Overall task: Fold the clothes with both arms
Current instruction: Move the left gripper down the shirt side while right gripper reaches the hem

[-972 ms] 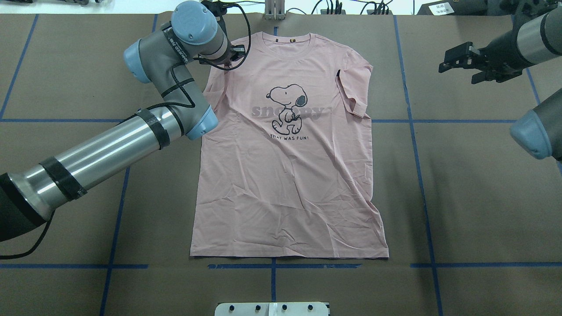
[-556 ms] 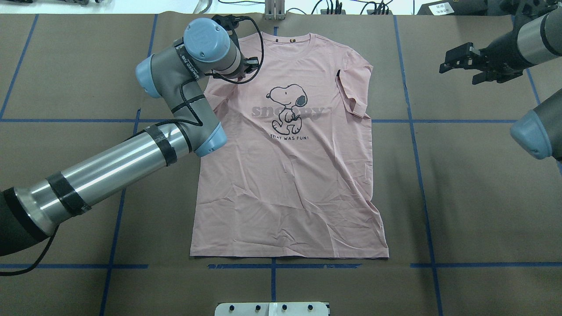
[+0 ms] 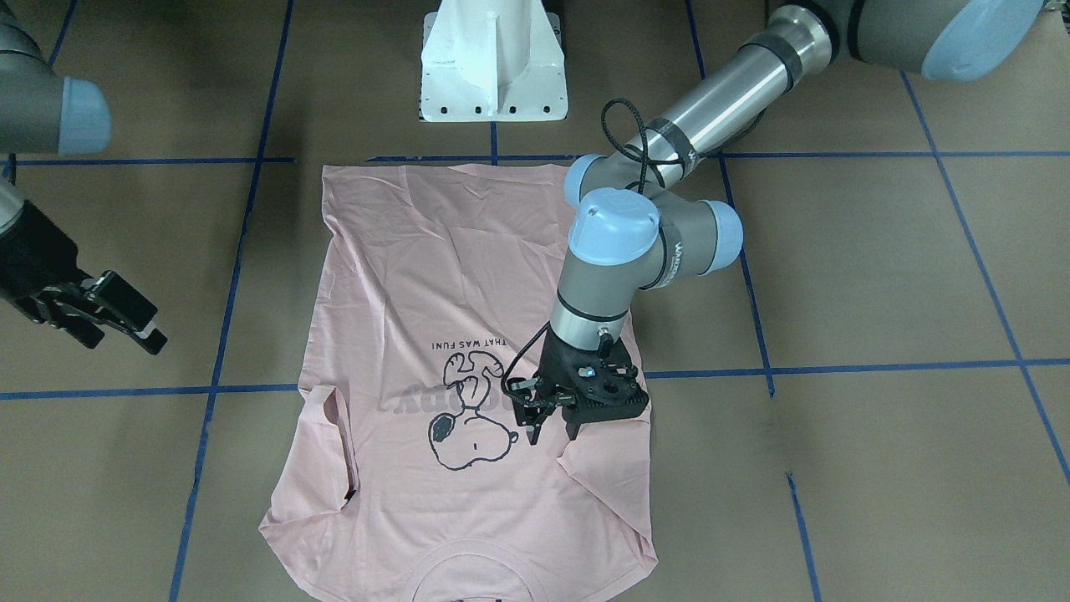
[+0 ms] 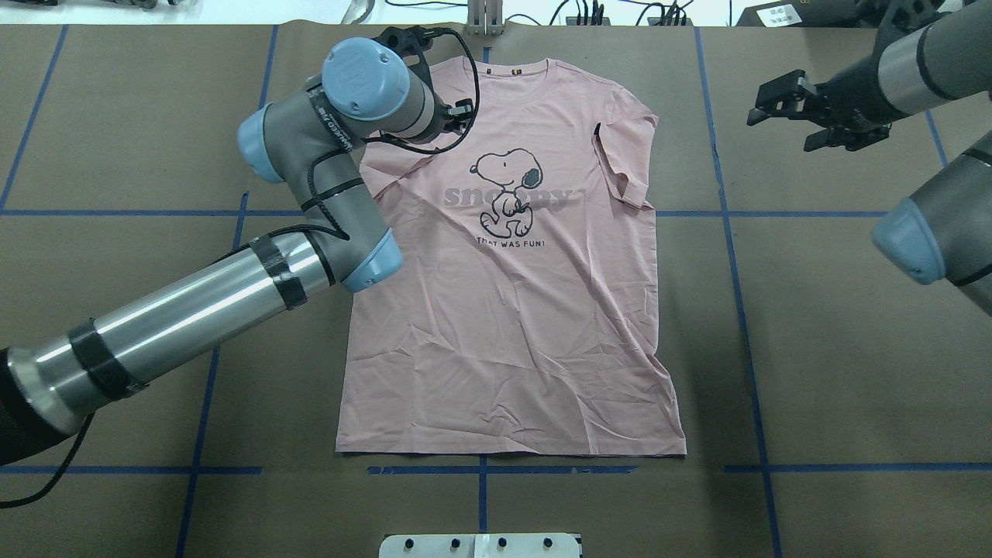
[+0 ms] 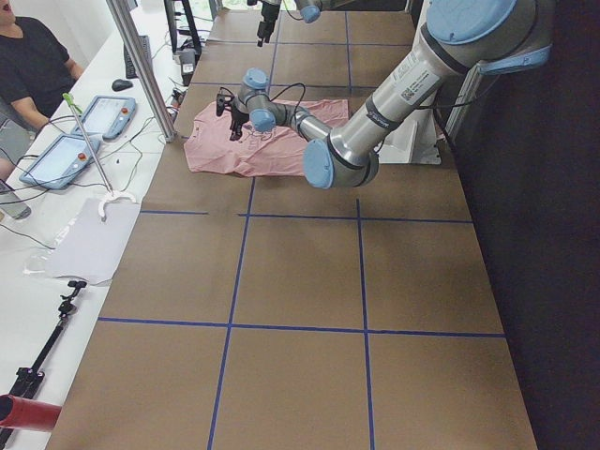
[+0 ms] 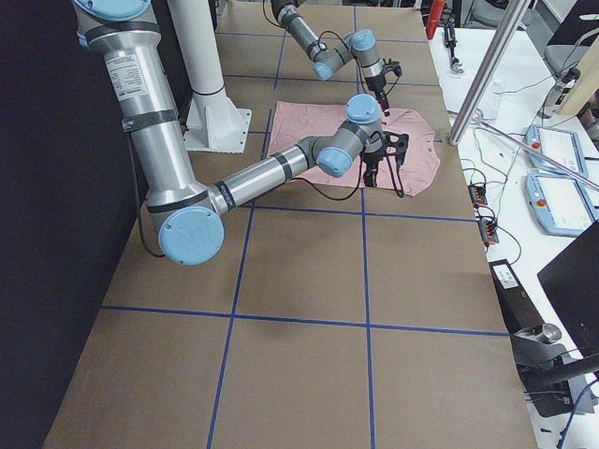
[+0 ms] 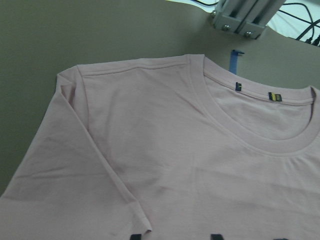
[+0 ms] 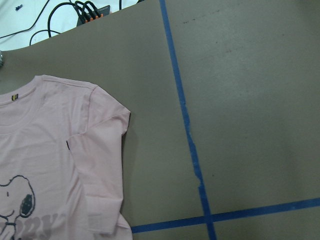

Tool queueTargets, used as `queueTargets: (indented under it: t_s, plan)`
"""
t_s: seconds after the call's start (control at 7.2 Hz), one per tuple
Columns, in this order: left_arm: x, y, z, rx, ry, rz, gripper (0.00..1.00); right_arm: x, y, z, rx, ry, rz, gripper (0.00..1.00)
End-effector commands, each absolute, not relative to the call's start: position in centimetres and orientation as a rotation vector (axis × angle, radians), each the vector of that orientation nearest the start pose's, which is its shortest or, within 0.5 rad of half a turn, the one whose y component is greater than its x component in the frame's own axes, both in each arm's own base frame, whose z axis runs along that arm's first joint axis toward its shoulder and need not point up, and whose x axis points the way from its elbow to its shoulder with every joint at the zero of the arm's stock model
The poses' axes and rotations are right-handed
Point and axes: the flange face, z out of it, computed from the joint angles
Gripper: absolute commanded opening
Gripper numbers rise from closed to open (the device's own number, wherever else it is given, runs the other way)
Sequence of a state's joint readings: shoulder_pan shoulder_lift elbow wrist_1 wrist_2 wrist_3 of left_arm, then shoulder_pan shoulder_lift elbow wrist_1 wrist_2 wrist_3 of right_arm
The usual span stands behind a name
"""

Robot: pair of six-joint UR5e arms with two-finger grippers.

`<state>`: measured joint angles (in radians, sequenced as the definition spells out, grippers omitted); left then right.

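Observation:
The clothes are one pale pink T-shirt (image 4: 511, 325) lying flat on the brown table, Snoopy print up, collar at the far edge. Its right sleeve (image 4: 620, 167) is folded in over the body, and the left sleeve (image 7: 75, 165) lies folded over the chest. My left gripper (image 3: 553, 426) hovers over the shirt's left shoulder beside the print, open and holding nothing; its fingertips (image 7: 135, 236) peek in at the bottom of the left wrist view. My right gripper (image 4: 783, 108) hangs open and empty over bare table, to the right of the folded right sleeve.
The white pedestal base (image 3: 493, 67) stands at the near edge, just behind the shirt's hem. Blue tape lines (image 4: 728, 232) grid the table. An aluminium post (image 4: 486, 19) and cables sit past the collar. A person (image 5: 28, 66) sits at a side bench with tablets.
My left arm has swung rightward, carrying its gripper from the shirt's left edge inward over the shoulder. My right gripper has shifted left and slightly farther back, toward the shirt.

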<state>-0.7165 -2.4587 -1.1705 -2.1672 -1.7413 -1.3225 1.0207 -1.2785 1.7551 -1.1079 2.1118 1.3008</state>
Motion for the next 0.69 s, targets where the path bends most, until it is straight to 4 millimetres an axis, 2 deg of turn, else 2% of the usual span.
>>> queueTargets:
  t_s: [0.0, 0.14, 0.28, 0.42, 0.56]
  plan:
    - [45.0, -53.8, 23.5, 0.327, 1.151, -0.244, 0.57, -34.4, -48.3, 32.4, 0.122, -1.030, 0.584, 1.00]
    - [42.6, -51.6, 24.2, 0.329, 1.173, -0.229, 0.57, -39.3, -42.6, 30.2, 0.106, -0.987, 0.617, 1.00]
    - [41.2, -50.6, 26.5, 0.296, 1.164, -0.218, 0.57, -43.4, -36.3, 29.1, 0.092, -0.928, 0.639, 0.99]
    - [40.5, -50.2, 27.5, 0.299, 1.164, -0.216, 0.58, -47.0, -30.8, 28.9, 0.080, -0.888, 0.726, 0.90]
    - [40.5, -50.0, 27.7, 0.293, 1.162, -0.224, 0.59, -48.7, -26.9, 28.9, 0.073, -0.860, 0.718, 0.89]
